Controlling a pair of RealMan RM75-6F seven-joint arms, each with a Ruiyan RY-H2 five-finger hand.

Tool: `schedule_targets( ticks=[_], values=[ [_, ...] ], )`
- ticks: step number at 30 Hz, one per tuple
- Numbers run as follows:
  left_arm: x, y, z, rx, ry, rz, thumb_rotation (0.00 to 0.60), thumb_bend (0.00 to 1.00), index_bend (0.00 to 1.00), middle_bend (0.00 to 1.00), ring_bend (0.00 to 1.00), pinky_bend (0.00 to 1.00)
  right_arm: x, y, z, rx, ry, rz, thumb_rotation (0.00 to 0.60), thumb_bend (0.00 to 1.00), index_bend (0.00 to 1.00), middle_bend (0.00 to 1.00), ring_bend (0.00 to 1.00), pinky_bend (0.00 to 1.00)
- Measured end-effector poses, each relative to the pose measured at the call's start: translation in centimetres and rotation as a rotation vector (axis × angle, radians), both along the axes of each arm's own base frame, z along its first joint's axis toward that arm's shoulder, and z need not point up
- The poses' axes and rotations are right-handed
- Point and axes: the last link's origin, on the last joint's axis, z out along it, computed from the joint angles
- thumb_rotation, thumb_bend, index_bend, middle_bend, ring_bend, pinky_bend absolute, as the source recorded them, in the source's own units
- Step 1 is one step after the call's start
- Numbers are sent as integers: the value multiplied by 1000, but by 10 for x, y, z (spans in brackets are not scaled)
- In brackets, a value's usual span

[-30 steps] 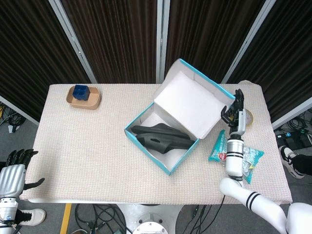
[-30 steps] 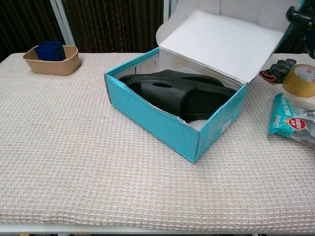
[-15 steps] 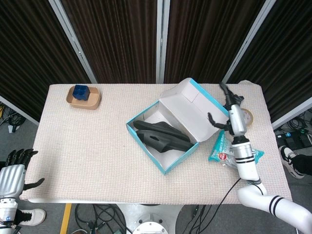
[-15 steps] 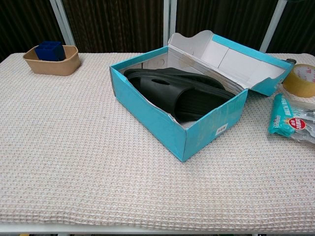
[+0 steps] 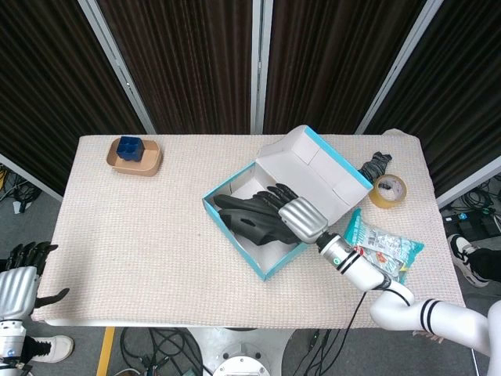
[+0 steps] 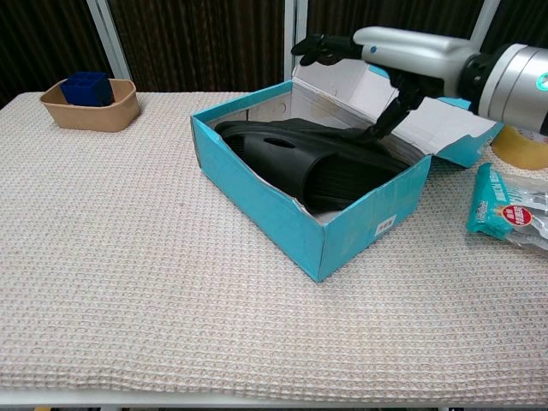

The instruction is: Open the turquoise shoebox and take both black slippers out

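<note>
Nearest the robot, the left hand (image 5: 17, 286) sits off the table's near-left corner at about 8 o'clock, fingers apart, holding nothing, well clear of the action.

Moving in, the right hand (image 5: 296, 213) is over the open turquoise shoebox (image 5: 235, 235), reaching in from roughly 4 o'clock. Its dark fingers (image 5: 275, 194) are spread and extended toward 10 o'clock above the black slippers (image 5: 254, 221); nothing is gripped. In the chest view the same hand (image 6: 402, 47) hovers above the box with the thumb (image 6: 390, 116) angled down toward the top slipper (image 6: 317, 158), close to it. Whether it touches, I can't tell.

Here's what the move turns on: the slippers lie directly beneath the fingers, long axis running from about 10 o'clock to 4 o'clock along the box, nearly in line with the forearm. So my read is the hand must come down and close across the slipper's width. The right hand is plainly the nearer one.

Further back, the lid (image 5: 317, 168) lies folded open toward 2 o'clock. Beyond it, a tape roll (image 5: 387, 190) and snack packet (image 5: 380, 249) sit to the right.

Hard to make out: the two slippers are stacked and merge into one black mass, and the hand covers their near ends from above.
</note>
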Motion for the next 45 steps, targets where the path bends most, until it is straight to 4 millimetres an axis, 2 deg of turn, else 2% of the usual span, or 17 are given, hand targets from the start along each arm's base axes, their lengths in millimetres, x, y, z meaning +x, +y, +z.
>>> schedule_targets(
  ticks=[7,14,19,21,23,25,28,32,38,42,45],
  values=[
    [-3,1,1,1,0,8,600,48,188,128,76,47,11,-4,-37,-39,110,62,600,212,34,81,0,0],
    [-3,0,3,1,2,11,600,47,188,128,76,47,23,-18,-65,-62,174,93,600,214,43,84,0,0],
    [-3,-2,3,6,1,15,600,48,188,128,76,47,30,-20,-80,-43,239,122,600,230,52,96,0,0],
    [-4,-2,2,1,2,18,600,47,188,128,76,47,32,-20,-83,-50,236,129,600,284,73,110,0,0],
    [-3,-1,2,-3,5,18,600,47,188,128,76,47,36,-20,-88,-57,234,139,600,378,107,131,0,0],
    [-1,0,2,-3,4,13,600,47,188,128,76,48,37,-20,-93,-60,245,153,600,532,152,155,0,0],
    [1,0,3,4,8,6,600,47,188,128,76,48,39,-21,-97,-87,258,182,600,692,219,197,2,0],
    [1,-1,4,3,9,10,600,47,188,128,76,47,42,-26,-98,-161,250,227,600,804,299,257,28,0],
    [3,-2,3,0,10,12,600,47,188,128,76,47,49,-33,-92,-214,155,243,600,796,310,268,34,0],
    [3,-1,4,0,12,11,600,48,188,128,76,47,51,-36,-77,-241,55,244,600,795,315,271,45,0],
    [4,1,3,-2,13,5,600,47,188,128,76,47,46,-39,-57,-266,-24,240,600,793,315,271,46,0]
  ],
)
